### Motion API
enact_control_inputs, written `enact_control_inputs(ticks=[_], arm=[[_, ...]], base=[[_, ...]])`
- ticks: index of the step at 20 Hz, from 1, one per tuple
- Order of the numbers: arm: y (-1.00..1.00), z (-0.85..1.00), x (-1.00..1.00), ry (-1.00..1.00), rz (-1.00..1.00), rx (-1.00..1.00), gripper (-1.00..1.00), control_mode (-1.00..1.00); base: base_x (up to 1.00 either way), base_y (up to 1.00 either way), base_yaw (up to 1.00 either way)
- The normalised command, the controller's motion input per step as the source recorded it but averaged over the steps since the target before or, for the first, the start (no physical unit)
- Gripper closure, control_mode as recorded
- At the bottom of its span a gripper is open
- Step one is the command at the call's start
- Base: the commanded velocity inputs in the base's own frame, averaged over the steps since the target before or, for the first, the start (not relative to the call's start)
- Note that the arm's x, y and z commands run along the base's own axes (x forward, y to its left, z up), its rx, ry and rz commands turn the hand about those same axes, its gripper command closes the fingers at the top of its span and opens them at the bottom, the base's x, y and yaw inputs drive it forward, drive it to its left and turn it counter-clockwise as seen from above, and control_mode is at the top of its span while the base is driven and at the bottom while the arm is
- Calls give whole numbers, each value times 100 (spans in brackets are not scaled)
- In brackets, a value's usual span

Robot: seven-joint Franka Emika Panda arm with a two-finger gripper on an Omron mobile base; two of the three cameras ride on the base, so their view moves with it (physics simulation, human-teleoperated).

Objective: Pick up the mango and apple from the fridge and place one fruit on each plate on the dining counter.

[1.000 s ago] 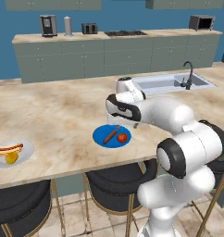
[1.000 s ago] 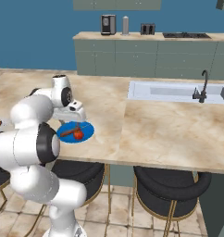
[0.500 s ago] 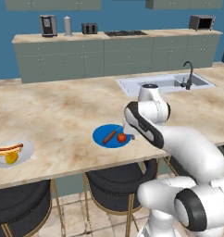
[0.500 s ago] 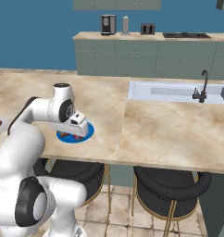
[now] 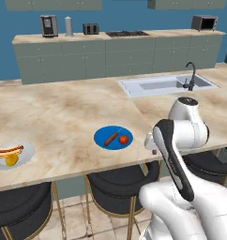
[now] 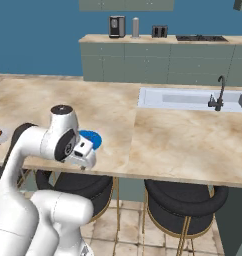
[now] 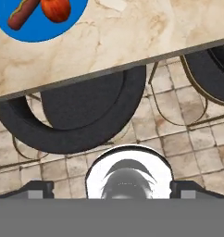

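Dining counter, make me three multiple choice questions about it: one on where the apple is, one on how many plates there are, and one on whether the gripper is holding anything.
1. Where is the apple?
A. On the blue plate
B. In the sink
C. On a stool

2. How many plates are on the counter?
A. One
B. Two
C. Four

3. What state is the gripper in?
A. Shut on the apple
B. Shut on the mango
C. Open and empty

Answers:
1. A, the apple lies on the blue plate beside a brown-red stick.
2. B, the blue plate and a pale plate with the mango and a hot dog.
3. C, both fruits sit on plates, away from the gripper.
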Motion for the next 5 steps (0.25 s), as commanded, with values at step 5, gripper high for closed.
enact_control_inputs(ticks=[5], arm=[[0,58,-91,-10,0,0,-100,-100]], base=[[0,0,0]])
